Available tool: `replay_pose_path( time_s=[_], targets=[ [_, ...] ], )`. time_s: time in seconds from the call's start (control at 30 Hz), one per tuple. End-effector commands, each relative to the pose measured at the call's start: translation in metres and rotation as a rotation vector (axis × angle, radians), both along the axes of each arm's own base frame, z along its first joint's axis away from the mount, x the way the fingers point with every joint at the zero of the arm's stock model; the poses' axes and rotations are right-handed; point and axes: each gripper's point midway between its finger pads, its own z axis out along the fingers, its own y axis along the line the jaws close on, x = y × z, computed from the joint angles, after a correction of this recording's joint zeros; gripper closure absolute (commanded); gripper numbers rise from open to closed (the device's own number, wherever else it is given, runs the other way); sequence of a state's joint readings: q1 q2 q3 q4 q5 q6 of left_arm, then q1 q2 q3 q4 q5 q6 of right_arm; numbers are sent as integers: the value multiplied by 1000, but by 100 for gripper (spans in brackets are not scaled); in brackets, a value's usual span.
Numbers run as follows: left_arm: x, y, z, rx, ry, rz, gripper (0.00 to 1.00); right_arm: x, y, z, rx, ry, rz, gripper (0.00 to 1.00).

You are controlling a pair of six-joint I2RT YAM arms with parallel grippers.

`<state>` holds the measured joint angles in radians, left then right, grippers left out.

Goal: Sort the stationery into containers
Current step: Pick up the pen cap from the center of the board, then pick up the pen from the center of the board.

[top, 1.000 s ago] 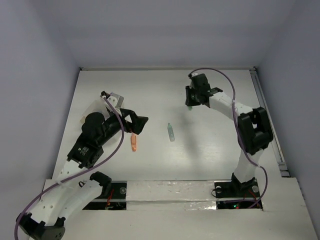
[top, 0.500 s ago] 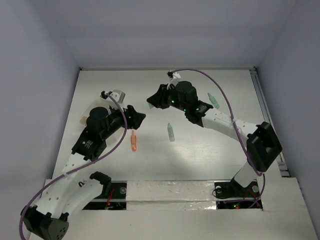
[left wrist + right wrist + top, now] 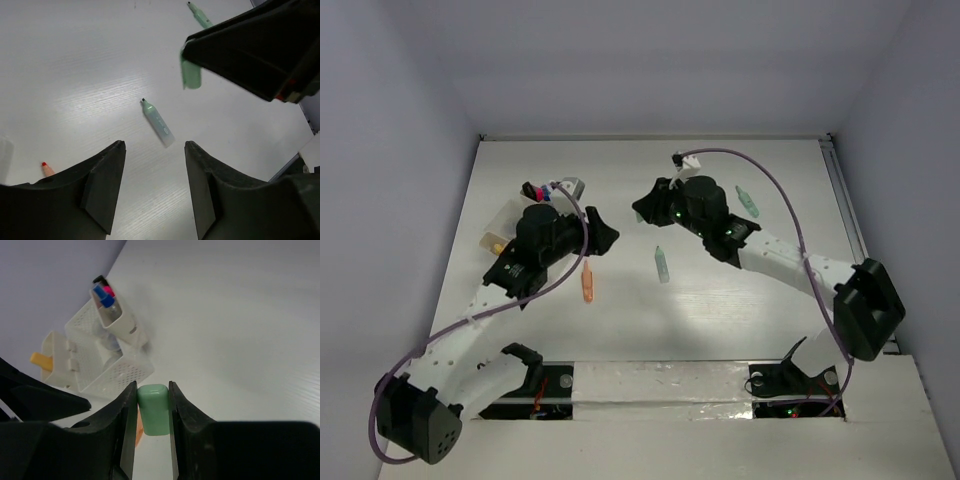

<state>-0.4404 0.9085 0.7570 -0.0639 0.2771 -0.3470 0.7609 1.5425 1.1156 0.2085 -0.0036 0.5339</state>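
Note:
My right gripper [image 3: 152, 384] is shut on a stubby green piece [image 3: 153, 412] and hangs just right of the containers [image 3: 107, 362], white perforated bins. One bin holds blue-capped and pink markers [image 3: 104, 296]; another holds an orange piece [image 3: 40, 360]. In the top view the right gripper [image 3: 642, 207] faces my left gripper [image 3: 605, 237] at close range. The left gripper [image 3: 154, 150] is open over bare table with nothing between its fingers. Beyond it lies a pale green marker [image 3: 157, 123]. An orange marker [image 3: 587, 283] lies just below the left gripper.
A second green marker [image 3: 747, 201] lies at the back right of the table. The left arm covers much of the bin cluster [image 3: 503, 225] in the top view. Side walls and a right-hand rail [image 3: 855, 240] bound the table.
My right arm has swung left across the table with the green piece, ending near the bins. The left gripper's jaws have narrowed from wide open, and the left arm has shifted slightly forward.

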Motion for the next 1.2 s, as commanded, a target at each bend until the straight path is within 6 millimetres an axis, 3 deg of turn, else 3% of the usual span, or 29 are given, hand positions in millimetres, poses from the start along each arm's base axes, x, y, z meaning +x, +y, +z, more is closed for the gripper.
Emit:
replay_pose_path(
  time_s=[0.0, 0.17, 0.23, 0.37, 0.4, 0.43, 0.57, 0.6, 0.77, 1.03, 1.17],
  targets=[
    [-1, -19, -10, -58, 61, 23, 50, 12, -55, 33, -78, -117, -232, 94],
    [-4, -61, -51, -85, 168, 33, 34, 13, -109, 28, -166, -113, -358, 95],
    [-2, -79, -75, -70, 226, 32, 33, 11, -120, 30, -161, -110, -368, 95],
    [12, -86, -117, -4, 286, 92, 32, -2, -130, 25, -180, -85, -347, 95],
    [20, -85, -118, 15, 269, 134, 32, -8, -134, 21, -193, -74, -346, 95],
    [17, -90, -132, 53, 291, 132, 32, -11, -136, 18, -200, -70, -345, 95],
    [21, -115, -136, 127, 265, 150, 32, -22, -154, 13, -213, -71, -368, 95],
    [17, -118, -153, 177, 292, 148, 32, -24, -159, 14, -210, -74, -374, 95],
    [16, -132, -178, 232, 321, 154, 38, -32, -159, 8, -214, -57, -334, 95],
    [32, -117, -193, 345, 295, 248, 51, -37, -155, 10, -196, -65, -296, 95],
    [30, -123, -204, 377, 311, 224, 57, -36, -158, 13, -193, -69, -307, 95]
  ],
)
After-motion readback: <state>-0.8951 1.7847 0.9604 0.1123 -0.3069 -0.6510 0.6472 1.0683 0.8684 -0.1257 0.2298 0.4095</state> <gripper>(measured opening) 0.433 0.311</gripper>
